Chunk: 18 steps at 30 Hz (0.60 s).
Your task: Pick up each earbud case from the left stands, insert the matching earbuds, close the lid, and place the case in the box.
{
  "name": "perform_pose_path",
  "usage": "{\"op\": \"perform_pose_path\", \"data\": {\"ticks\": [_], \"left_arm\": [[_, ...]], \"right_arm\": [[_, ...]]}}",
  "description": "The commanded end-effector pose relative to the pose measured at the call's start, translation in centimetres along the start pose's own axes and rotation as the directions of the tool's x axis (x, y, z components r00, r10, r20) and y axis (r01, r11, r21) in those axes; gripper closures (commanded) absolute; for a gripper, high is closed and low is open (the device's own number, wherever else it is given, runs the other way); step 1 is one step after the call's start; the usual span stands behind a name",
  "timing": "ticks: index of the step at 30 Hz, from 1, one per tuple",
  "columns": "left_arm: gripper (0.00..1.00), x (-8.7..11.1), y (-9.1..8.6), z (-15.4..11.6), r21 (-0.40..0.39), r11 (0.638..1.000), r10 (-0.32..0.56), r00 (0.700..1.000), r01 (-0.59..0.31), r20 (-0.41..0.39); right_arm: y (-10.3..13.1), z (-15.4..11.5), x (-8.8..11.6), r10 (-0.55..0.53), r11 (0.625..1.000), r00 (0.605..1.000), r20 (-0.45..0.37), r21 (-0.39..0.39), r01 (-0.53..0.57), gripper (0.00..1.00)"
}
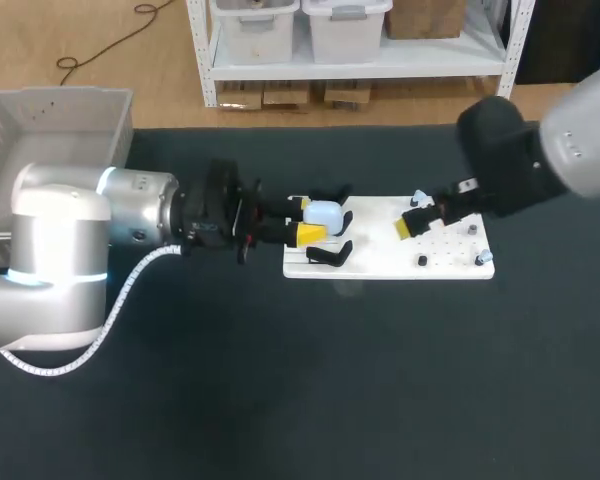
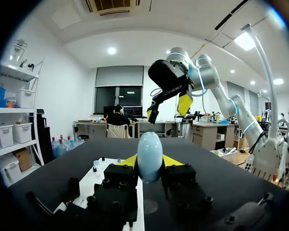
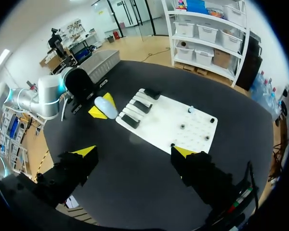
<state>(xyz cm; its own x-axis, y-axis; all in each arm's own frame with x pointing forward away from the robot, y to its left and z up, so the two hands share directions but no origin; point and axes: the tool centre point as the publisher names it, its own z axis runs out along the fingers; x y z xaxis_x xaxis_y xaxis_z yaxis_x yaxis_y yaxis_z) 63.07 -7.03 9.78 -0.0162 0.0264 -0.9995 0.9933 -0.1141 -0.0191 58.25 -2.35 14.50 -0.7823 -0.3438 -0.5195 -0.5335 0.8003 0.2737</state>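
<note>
Clamping the pale blue earbud case (image 2: pixel 150 156) from two sides between its yellow tips, my left gripper (image 1: pixel 308 222) holds it at the nine o'clock end of the white board (image 1: pixel 380 268), near the black stands (image 1: pixel 330 254). I judge it is held there, off the stands but close to the board, so that my other arm has only a short way to bring the earbuds. My right gripper (image 1: pixel 412 216) hangs over the three o'clock half of the board, fingers wide apart and gripping nothing. It is above the small pieces (image 1: pixel 421 261) seated there, which are too small for me to say which are earbuds. Whether the case's lid is up I cannot tell. For moving, the dark table (image 1: pixel 330 380) spreads wide from the board's six o'clock edge. The grey box (image 1: pixel 65 110) stands well apart at ten o'clock, on the side my left arm comes in from, so I judge the carry there to be an easy one.
</note>
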Motion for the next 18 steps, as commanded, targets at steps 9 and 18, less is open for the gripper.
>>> {"op": "perform_pose_path", "data": {"ticks": [9, 18], "left_arm": [[1.0, 0.1, 0.2, 0.0, 0.005, 1.0, 0.001, 1.0, -0.001, 0.001], [1.0, 0.1, 0.2, 0.0, 0.005, 1.0, 0.001, 1.0, -0.001, 0.001]], "right_arm": [[3.6, 3.2, -1.5, 0.005, 0.997, 0.999, -0.053, 0.079, -0.001, 0.0], [4.4, 4.9, -2.1, 0.008, 0.999, 0.997, -0.074, 0.055, -0.004, 0.0]]}}
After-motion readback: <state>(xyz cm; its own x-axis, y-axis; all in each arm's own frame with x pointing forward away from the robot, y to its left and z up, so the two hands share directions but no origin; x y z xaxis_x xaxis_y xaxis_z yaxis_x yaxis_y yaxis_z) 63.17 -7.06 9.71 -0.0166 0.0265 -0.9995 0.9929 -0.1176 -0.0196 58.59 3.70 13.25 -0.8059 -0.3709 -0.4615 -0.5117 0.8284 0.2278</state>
